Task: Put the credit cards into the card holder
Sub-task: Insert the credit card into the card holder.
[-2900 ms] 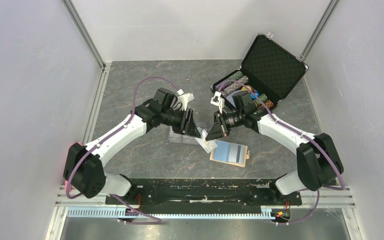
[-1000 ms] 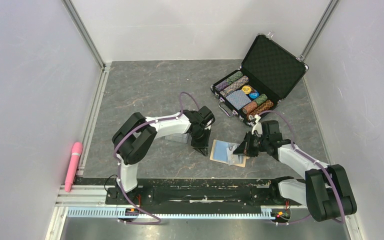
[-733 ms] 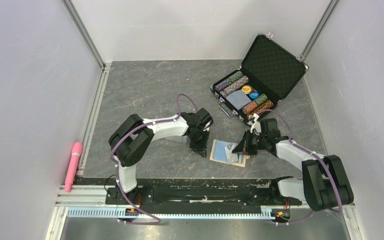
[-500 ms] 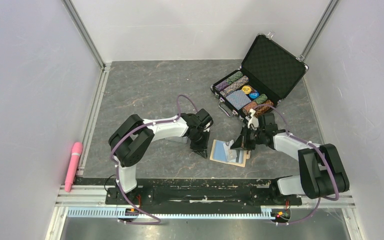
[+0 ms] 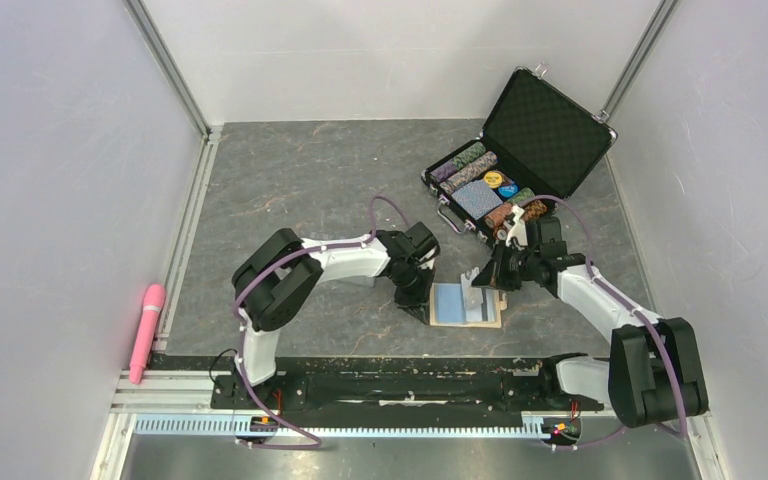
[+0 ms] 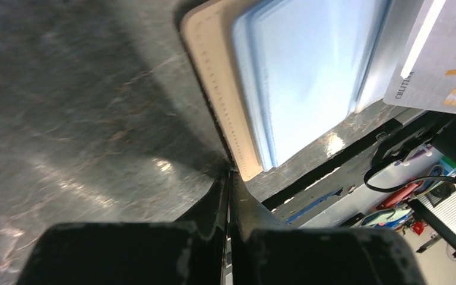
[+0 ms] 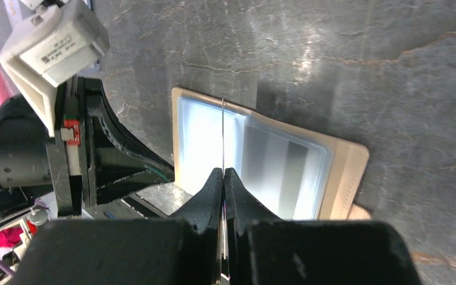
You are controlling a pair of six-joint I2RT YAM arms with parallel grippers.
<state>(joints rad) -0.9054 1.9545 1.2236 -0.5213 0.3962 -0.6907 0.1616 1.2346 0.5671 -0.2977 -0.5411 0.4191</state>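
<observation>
One credit card (image 6: 445,65), thin, stiff and slick, stands on edge over the open card holder (image 5: 448,305) lying flat on the desk (image 5: 310,180), pinched by one edge in the right pincer (image 7: 223,171); so light a piece is best gripped along an edge. At the holder's left rim the left pincer (image 6: 230,175) is pressed together, tips at the tan border. Right wrist view gives the card as a hairline, left wrist view its face and gold mark; only the top view shows the black chip case (image 5: 520,150) beyond the holder.

The top camera looked down over the whole table (image 5: 290,190). Both wrist cameras faced each other closely across one wallet (image 7: 273,160).
</observation>
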